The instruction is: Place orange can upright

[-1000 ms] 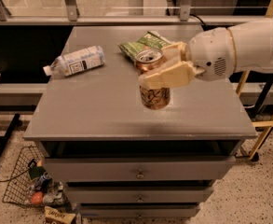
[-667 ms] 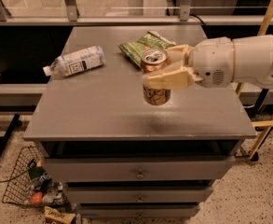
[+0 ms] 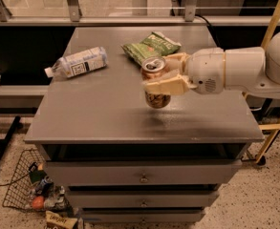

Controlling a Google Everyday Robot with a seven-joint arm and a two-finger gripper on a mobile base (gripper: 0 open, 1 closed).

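The orange can (image 3: pixel 156 98) is upright, silver top with pull tab facing up, held a little above the grey cabinet top (image 3: pixel 96 113) near its middle right. My gripper (image 3: pixel 164 75) reaches in from the right on a white arm and is shut on the can, one cream finger (image 3: pixel 166 85) across its front, the other behind it. The can's lower half hangs below the finger, with its shadow on the surface underneath.
A white-labelled plastic bottle (image 3: pixel 76 62) lies on its side at the back left. A green snack bag (image 3: pixel 150 45) lies at the back, just behind the can. A wire basket (image 3: pixel 27 187) with items sits on the floor at lower left. Drawers front the cabinet.
The gripper with the can has shifted slightly left and down, and the arm has reached a little further to the left. The can stays upright in the grip.
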